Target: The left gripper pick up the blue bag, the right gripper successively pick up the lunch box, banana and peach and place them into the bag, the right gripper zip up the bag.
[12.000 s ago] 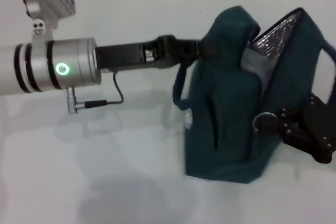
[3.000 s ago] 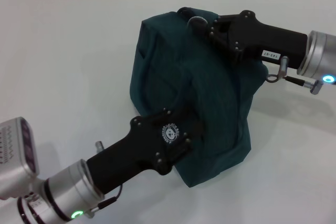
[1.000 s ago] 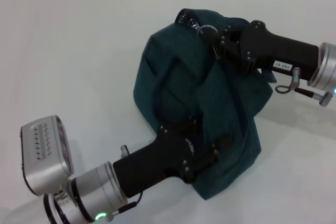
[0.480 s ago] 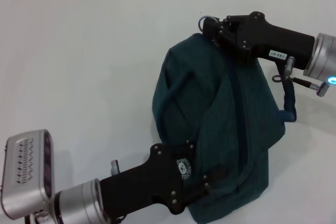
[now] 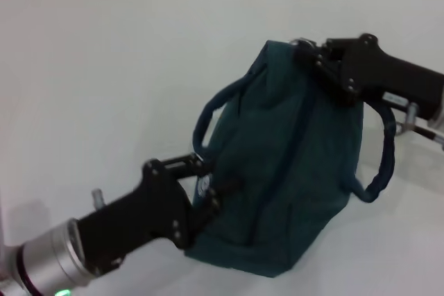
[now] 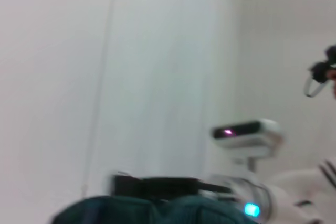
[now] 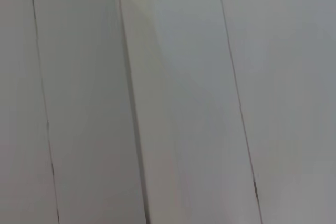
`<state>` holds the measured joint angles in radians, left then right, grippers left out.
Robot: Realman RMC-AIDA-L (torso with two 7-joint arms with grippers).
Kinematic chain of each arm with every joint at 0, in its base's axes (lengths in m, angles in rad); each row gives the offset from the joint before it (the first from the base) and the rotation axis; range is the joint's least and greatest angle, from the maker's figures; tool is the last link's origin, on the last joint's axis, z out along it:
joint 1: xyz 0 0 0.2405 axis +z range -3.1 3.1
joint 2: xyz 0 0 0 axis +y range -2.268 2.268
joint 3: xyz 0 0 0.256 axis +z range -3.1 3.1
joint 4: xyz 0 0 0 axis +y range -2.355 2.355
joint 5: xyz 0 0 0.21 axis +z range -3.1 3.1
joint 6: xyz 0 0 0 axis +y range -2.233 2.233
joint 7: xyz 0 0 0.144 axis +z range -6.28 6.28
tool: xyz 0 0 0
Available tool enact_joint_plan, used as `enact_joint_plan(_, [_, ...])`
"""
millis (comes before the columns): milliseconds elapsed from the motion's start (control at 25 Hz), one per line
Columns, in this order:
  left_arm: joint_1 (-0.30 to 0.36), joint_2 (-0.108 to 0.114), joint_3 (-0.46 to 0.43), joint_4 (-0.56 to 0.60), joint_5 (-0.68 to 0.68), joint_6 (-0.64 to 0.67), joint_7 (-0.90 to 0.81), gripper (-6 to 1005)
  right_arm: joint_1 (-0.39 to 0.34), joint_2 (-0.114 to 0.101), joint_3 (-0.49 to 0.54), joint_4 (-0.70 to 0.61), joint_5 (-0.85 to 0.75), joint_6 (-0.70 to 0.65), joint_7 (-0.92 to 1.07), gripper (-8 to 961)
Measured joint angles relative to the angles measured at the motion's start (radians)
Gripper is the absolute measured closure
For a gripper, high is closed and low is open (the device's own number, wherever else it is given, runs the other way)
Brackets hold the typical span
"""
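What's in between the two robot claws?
The blue bag fills that stretch. In the head view, the left claw sits at its near lower end and the right claw at its far top corner.

Blue bag (image 5: 291, 171) upright on surface (image 5: 104, 74), centre-right. My left pincer (image 5: 208, 178) at its near-left side; my right pincer (image 5: 312, 53) at its far top corner.

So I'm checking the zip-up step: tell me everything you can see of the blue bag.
The blue bag is dark teal fabric, standing tilted on the white table, its zipper seam running closed down the near face. Two padded loop handles hang out, one on each side. The left hand meets its lower corner; the right hand is at its top far corner. The contents are hidden.
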<state>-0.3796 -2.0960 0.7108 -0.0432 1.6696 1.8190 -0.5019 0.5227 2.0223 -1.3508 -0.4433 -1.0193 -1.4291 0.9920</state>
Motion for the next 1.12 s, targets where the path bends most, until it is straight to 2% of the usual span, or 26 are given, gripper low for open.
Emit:
enact_joint_plan(80, [0.004,0.001,0.000,0.027,-0.032,-0.005,-0.024,657,-0.041,-0.002,0.000,-0.016,0.000,-0.036,-0.020,934])
enact_joint_plan(320, [-0.005,0.004,-0.001,0.068,-0.081,-0.053,-0.074,854,-0.111,-0.003,0.018,-0.035,0.001,-0.129,-0.044,934])
enact_joint_plan(520, [-0.014,0.005,-0.001,0.078,-0.090,-0.074,-0.079,923,-0.136,-0.002,0.123,-0.003,0.004,-0.139,-0.037,934])
enact_joint_plan(760, [-0.012,0.005,0.000,0.088,-0.091,-0.075,-0.076,937,-0.109,-0.003,0.157,0.092,0.043,-0.134,-0.027,934])
enact_joint_plan(1120, [-0.007,0.005,0.002,0.099,-0.092,-0.073,-0.079,941,-0.101,-0.004,0.153,0.105,0.049,-0.086,0.007,933])
